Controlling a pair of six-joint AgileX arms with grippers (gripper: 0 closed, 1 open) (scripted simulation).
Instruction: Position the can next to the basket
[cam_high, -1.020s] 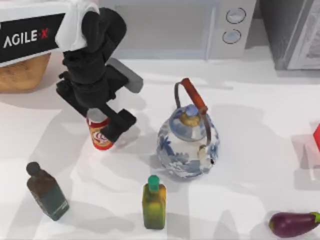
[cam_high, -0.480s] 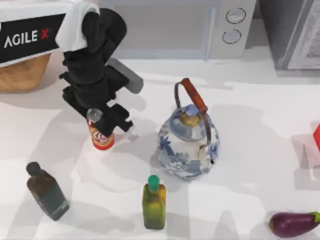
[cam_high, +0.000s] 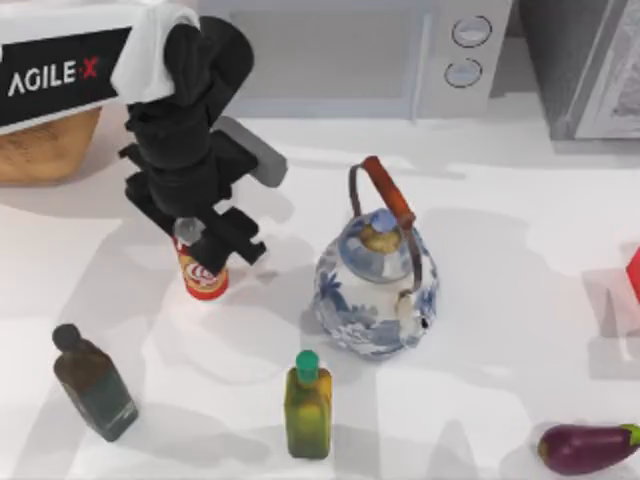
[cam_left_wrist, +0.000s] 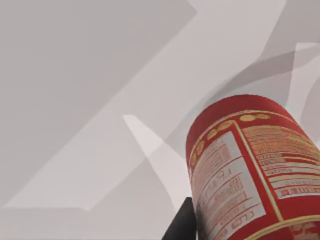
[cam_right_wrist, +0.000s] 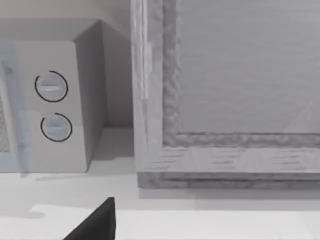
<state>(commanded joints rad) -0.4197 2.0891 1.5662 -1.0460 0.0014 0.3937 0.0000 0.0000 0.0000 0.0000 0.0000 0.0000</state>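
Observation:
The can (cam_high: 203, 276), red with a silver top and a white swirl logo, stands on the white table left of centre. My left gripper (cam_high: 202, 242) comes down over it from above and is shut on the can's upper part. In the left wrist view the can (cam_left_wrist: 245, 170) is very close, label side on, with one dark fingertip (cam_left_wrist: 182, 225) against it. The basket (cam_high: 45, 145), tan woven wicker, sits at the far back left, partly hidden under my left arm. A dark part of my right gripper (cam_right_wrist: 95, 225) shows in the right wrist view, parked and facing the microwave.
A blue-and-white teapot (cam_high: 375, 285) with a raised handle stands right of the can. A green-capped bottle (cam_high: 308, 405) and a dark bottle (cam_high: 95, 385) stand near the front, an eggplant (cam_high: 585, 447) at front right. A microwave (cam_high: 400, 50) lines the back.
My left gripper's fingers have drawn in around the can's top over the last second. The can stays in about the same spot.

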